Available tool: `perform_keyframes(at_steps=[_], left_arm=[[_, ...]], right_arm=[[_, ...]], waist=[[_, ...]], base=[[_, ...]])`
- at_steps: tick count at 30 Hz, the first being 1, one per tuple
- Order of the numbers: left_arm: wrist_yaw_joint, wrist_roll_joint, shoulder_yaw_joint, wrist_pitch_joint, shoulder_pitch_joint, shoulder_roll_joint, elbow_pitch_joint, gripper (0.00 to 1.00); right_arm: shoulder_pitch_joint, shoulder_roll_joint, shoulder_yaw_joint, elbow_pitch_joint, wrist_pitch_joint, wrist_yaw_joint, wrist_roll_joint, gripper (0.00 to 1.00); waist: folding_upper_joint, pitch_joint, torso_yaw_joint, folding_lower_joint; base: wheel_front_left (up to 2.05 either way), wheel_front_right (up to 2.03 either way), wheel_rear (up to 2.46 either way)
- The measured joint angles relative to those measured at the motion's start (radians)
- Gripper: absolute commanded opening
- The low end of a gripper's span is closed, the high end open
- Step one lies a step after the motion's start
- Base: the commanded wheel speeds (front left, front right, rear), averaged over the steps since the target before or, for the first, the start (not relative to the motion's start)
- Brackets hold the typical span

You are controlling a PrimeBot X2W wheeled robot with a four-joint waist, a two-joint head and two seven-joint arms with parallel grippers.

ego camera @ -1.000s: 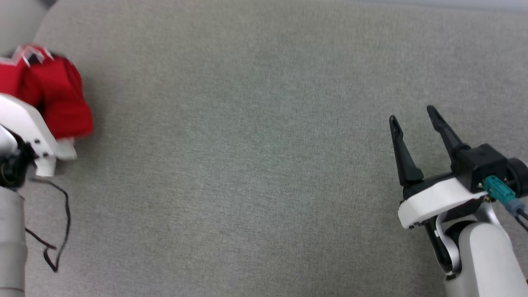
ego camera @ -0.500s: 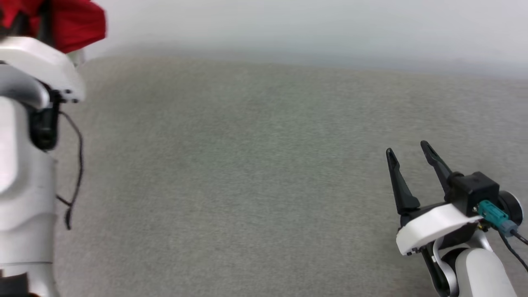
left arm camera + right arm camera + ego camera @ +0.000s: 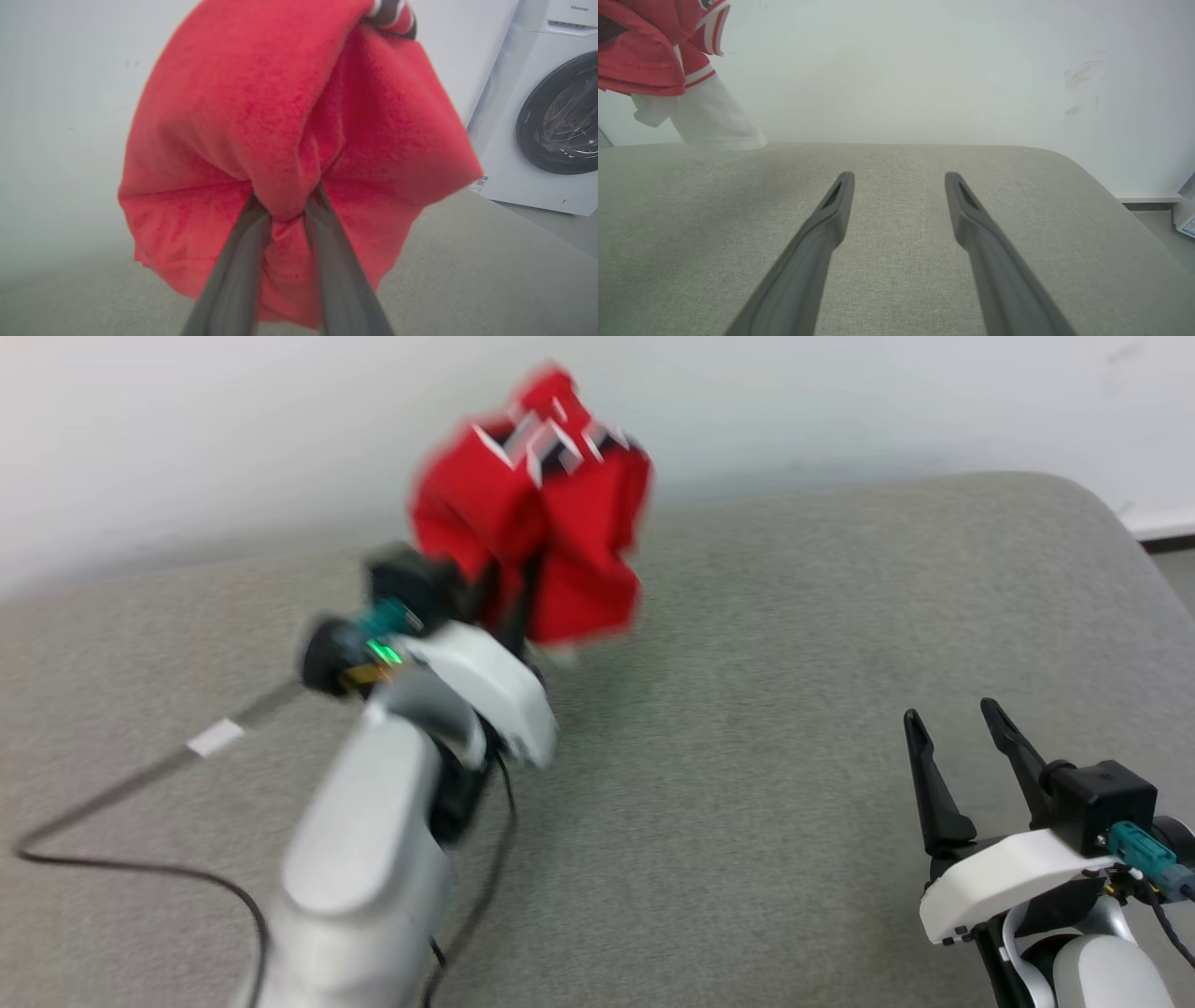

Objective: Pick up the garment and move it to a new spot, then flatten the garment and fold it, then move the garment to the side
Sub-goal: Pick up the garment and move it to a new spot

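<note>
The garment (image 3: pixel 541 532) is a bunched red jersey with striped trim, held up in the air above the grey cushion (image 3: pixel 747 728). My left gripper (image 3: pixel 287 205) is shut on a fold of the garment (image 3: pixel 289 140), its dark fingers pinching the red cloth. In the right wrist view the garment (image 3: pixel 649 51) hangs at the upper left with a white sleeve dangling. My right gripper (image 3: pixel 948 728) stands open at the lower right, raised above the cushion. The right gripper (image 3: pixel 899 182) has nothing between its fingers.
A white wall (image 3: pixel 840 401) rises behind the cushion. A white washing machine (image 3: pixel 546 112) with a dark round door stands off the cushion's right side. A black cable (image 3: pixel 140 868) trails from my left arm across the cushion.
The head camera has shifted. My left arm has swung from the far left edge toward the middle, carrying the red garment lifted in the air. The right gripper stays open but has moved.
</note>
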Motion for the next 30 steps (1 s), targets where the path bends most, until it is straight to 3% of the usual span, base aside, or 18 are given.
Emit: perform_keyframes(at_steps=[7,8,9,10,20,30], left_arm=[[-0.012,-0.079,-0.237,-0.021,0.232,-0.038,0.02,0.0],[-0.013,-0.089,-0.268,-0.02,0.258,-0.039,0.024,0.2],[-0.013,-0.101,-0.296,-0.016,0.279,-0.039,0.03,0.47],[-0.013,-0.106,-0.321,-0.013,0.297,-0.04,0.037,1.0],[0.005,-0.091,-0.39,-0.137,0.307,-0.04,-0.059,1.0],[0.162,-0.09,-0.22,-0.194,0.314,0.007,-0.238,1.0]], right_arm=[[0.007,0.0,0.003,0.001,0.002,0.0,0.015,1.0],[0.009,0.0,0.002,0.002,0.002,0.0,0.017,1.0],[0.009,0.0,0.001,0.001,0.001,0.0,0.017,1.0],[0.01,0.0,0.0,0.001,0.001,0.0,0.018,1.0],[0.021,0.001,-0.02,-0.002,0.003,0.0,0.015,1.0],[0.054,0.001,-0.063,-0.028,0.02,0.0,0.008,1.0]], waist=[[0.0,0.007,-0.074,0.0001],[0.0,0.008,-0.076,0.0001],[0.0,0.01,-0.076,0.0],[0.0,0.011,-0.074,0.0001],[0.0,-0.017,-0.002,0.0001],[0.0,-0.072,0.085,0.0001]], base=[[0.0,0.0,0.0],[0.0,0.0,0.0],[0.0,0.0,0.0],[0.0,0.0,0.0],[0.0,0.0,0.0],[0.0,0.0,0.0]])
